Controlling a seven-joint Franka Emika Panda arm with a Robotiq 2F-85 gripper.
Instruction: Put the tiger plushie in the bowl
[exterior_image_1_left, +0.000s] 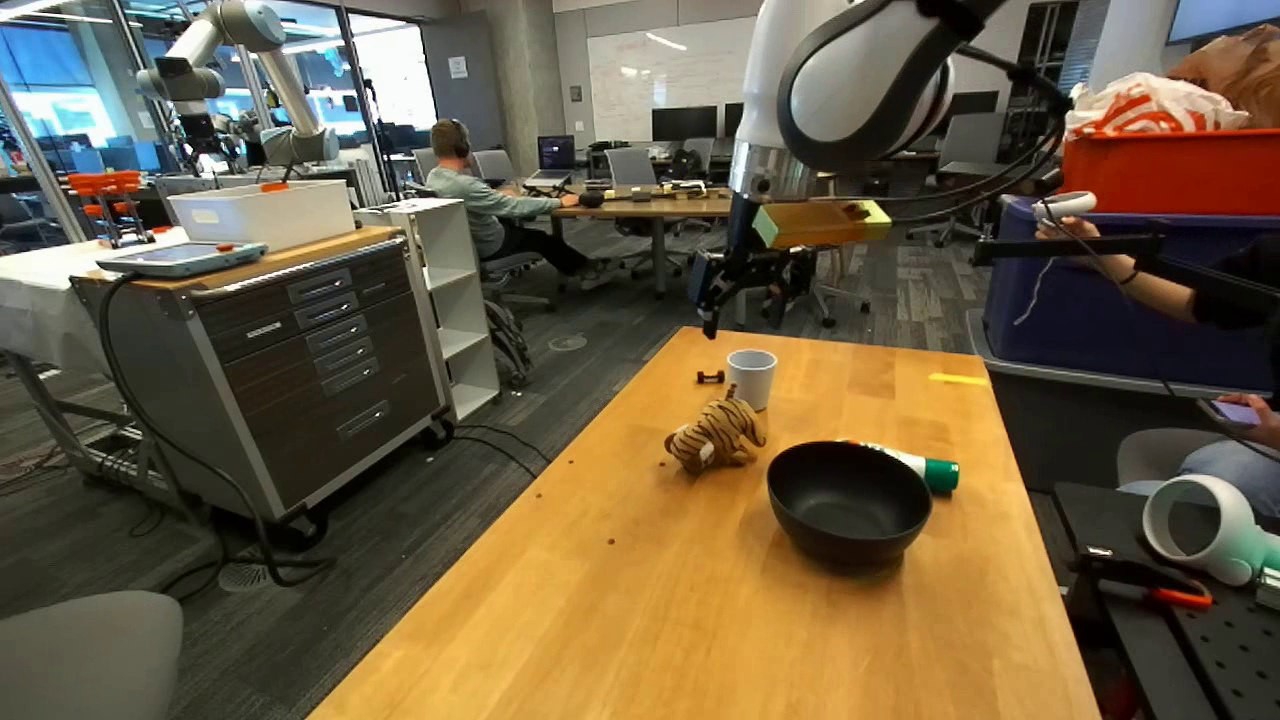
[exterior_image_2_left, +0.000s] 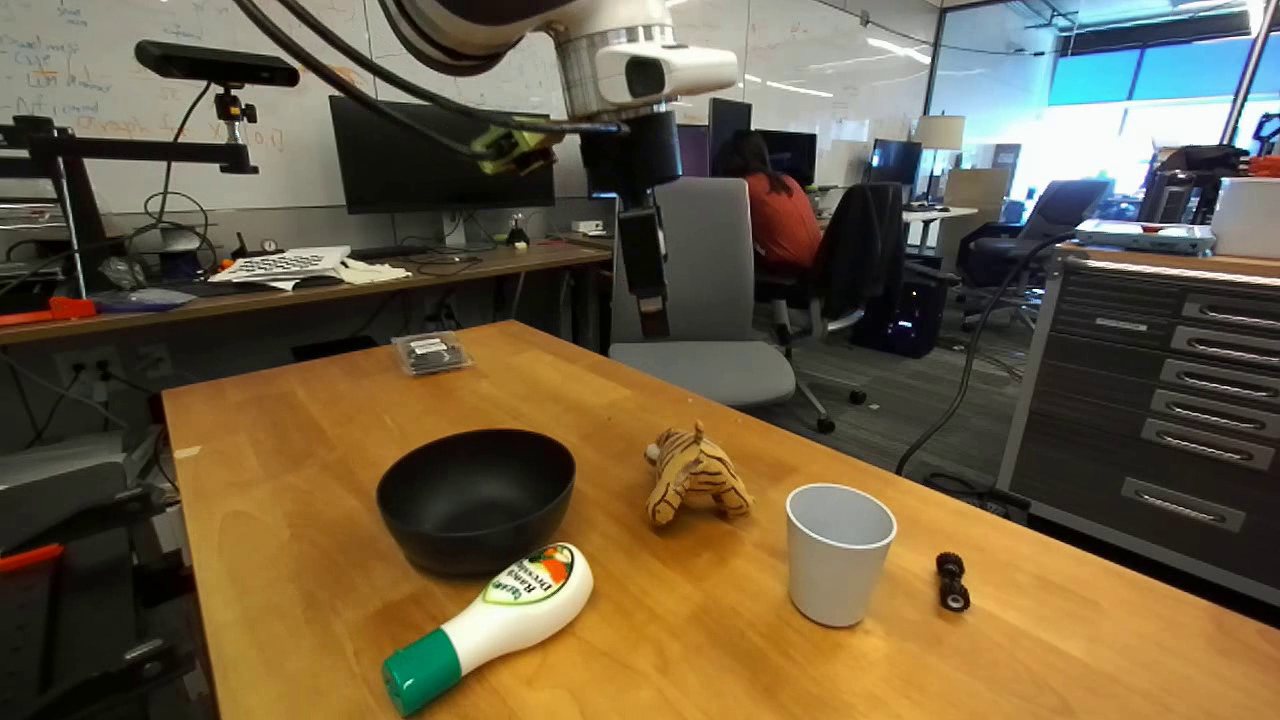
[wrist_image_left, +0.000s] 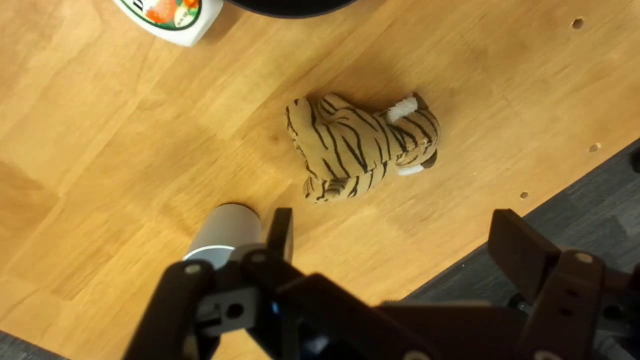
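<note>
The tiger plushie (exterior_image_1_left: 715, 437) stands on the wooden table in both exterior views, beside the bowl and apart from it (exterior_image_2_left: 695, 478). In the wrist view the plushie (wrist_image_left: 352, 145) lies in the upper middle, ahead of the fingers. The black bowl (exterior_image_1_left: 850, 548) is upright on the table, and nothing shows inside it in both exterior views (exterior_image_2_left: 475, 545). Only its rim (wrist_image_left: 295, 11) shows at the top of the wrist view. My gripper (wrist_image_left: 392, 220) is open with nothing between its fingers. It hangs above the table, higher than the plushie, also in an exterior view (exterior_image_2_left: 654, 325).
A white cup (exterior_image_2_left: 838, 565) stands near the plushie, close to the left finger in the wrist view (wrist_image_left: 230, 227). A dressing bottle with a green cap (exterior_image_2_left: 515, 610) lies against or close to the bowl. A small black dumbbell-shaped object (exterior_image_2_left: 951, 580) and a clear package (exterior_image_2_left: 430, 353) are on the table.
</note>
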